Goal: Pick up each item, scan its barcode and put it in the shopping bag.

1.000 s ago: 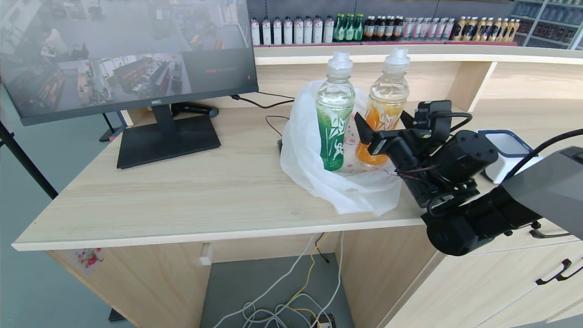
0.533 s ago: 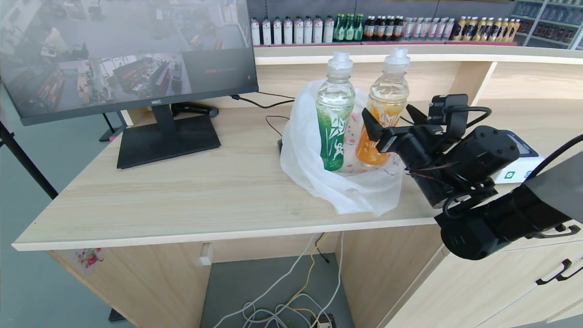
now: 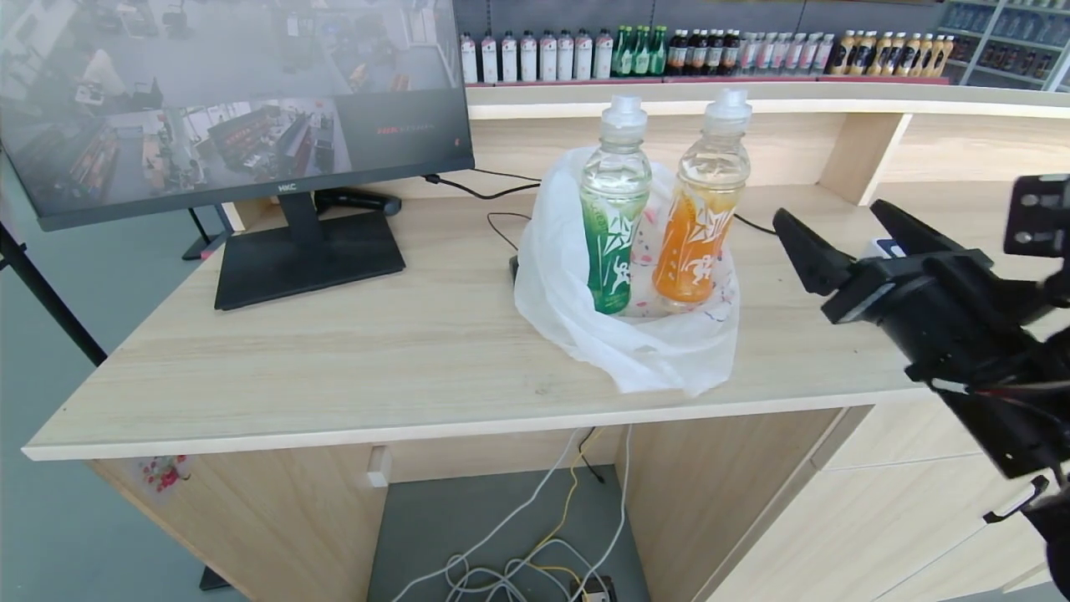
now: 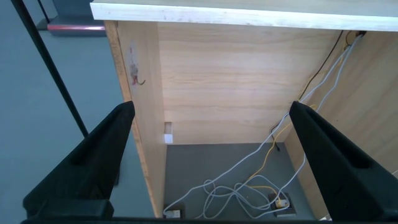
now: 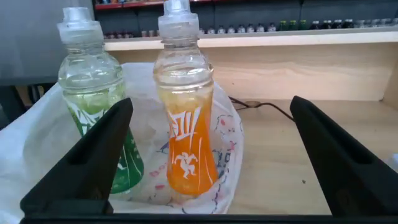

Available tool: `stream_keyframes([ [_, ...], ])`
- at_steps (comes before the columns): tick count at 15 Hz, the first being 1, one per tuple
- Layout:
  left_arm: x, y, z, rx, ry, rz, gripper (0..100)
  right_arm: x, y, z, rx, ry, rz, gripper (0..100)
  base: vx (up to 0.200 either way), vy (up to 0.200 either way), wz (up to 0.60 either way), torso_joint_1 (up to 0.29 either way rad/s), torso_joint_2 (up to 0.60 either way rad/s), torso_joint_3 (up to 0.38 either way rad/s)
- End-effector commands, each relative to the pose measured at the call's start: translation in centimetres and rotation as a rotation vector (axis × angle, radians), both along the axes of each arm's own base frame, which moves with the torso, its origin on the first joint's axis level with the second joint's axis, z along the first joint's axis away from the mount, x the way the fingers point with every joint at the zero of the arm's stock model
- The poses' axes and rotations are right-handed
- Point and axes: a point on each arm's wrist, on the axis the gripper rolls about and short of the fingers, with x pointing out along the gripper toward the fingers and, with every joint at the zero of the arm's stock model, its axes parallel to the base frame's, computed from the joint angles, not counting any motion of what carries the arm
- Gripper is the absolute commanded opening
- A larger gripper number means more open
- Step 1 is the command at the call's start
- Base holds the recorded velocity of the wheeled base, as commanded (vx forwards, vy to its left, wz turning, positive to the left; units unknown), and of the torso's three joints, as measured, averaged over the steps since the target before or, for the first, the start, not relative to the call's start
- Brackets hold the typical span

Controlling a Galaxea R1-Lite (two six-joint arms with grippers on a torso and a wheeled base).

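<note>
Two capped drink bottles stand upright side by side inside the white shopping bag (image 3: pixel 644 355) on the wooden counter (image 3: pixel 334 351): a green one (image 3: pixel 614 217) on the left and an orange one (image 3: pixel 698 226) on the right. My right gripper (image 3: pixel 857 238) hangs open and empty to the right of the bag, well apart from the orange bottle. The right wrist view looks between that gripper's (image 5: pixel 211 158) spread fingers at the orange bottle (image 5: pixel 186 143), the green bottle (image 5: pixel 93 118) and the bag (image 5: pixel 31 149). My left gripper (image 4: pixel 208 165) is open and empty, low beside the counter's cabinet.
A monitor (image 3: pixel 234 100) on a black stand occupies the counter's left back, with a black handheld scanner (image 3: pixel 355 201) behind it. A white device (image 3: pixel 886 247) sits behind my right gripper. Bottles line the rear shelf (image 3: pixel 710 52). Cables (image 4: pixel 249 186) lie under the counter.
My right gripper has drawn back to the right, away from the orange bottle, staying open. Both bottles and the bag have kept their places.
</note>
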Motion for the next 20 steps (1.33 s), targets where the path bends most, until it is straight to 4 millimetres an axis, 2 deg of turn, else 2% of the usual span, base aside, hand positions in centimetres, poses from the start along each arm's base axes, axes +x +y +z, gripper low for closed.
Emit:
stream_keyframes([
  [1, 0.0, 0.0, 0.0, -0.001, -0.001, 0.000, 100, -10.6, -4.2, -2.4, -0.004, 0.012, 0.001, 100, 0.000, 0.000, 0.00, 0.000, 0.00, 0.000],
  [3, 0.0, 0.0, 0.0, -0.001, -0.001, 0.000, 100, -12.1, -4.8, -3.1, -0.011, 0.055, 0.007, 100, 0.000, 0.000, 0.00, 0.000, 0.00, 0.000],
  [5, 0.0, 0.0, 0.0, 0.001, -0.001, 0.000, 100, -13.4, -5.3, -4.6, -0.061, 0.204, 0.016, 100, 0.000, 0.000, 0.00, 0.000, 0.00, 0.000],
  [8, 0.0, 0.0, 0.0, 0.001, -0.001, 0.000, 100, -17.6, -6.5, -7.6, -0.196, 0.360, 0.102, 100, 0.000, 0.000, 0.00, 0.000, 0.00, 0.000],
  [9, 0.0, 0.0, 0.0, 0.001, -0.001, 0.000, 100, -19.1, -7.2, -9.1, -0.245, 0.415, 0.112, 100, 0.000, 0.000, 0.00, 0.000, 0.00, 0.000],
  [10, 0.0, 0.0, 0.0, 0.001, -0.001, 0.000, 100, -21.6, -8.4, -11.5, -0.301, 0.474, 0.125, 100, 0.000, 0.000, 0.00, 0.000, 0.00, 0.000],
  [11, 0.0, 0.0, 0.0, 0.001, -0.001, 0.000, 100, -22.8, -9.0, -12.8, -0.324, 0.482, 0.128, 100, 0.000, 0.000, 0.00, 0.000, 0.00, 0.000],
  [15, 0.0, 0.0, 0.0, 0.001, -0.001, 0.000, 100, -23.4, -9.2, -12.9, -0.288, 0.470, 0.060, 100, 0.000, 0.000, 0.00, 0.000, 0.00, 0.000],
  [19, 0.0, 0.0, 0.0, 0.001, -0.001, 0.000, 100, -23.0, -8.7, -12.9, -0.212, 0.574, -0.247, 100, 0.000, 0.000, 0.00, 0.000, 0.00, 0.000],
  [20, 0.0, 0.0, 0.0, 0.001, -0.001, 0.000, 100, -23.1, -8.7, -12.9, -0.200, 0.568, -0.260, 100, 0.000, 0.000, 0.00, 0.000, 0.00, 0.000],
])
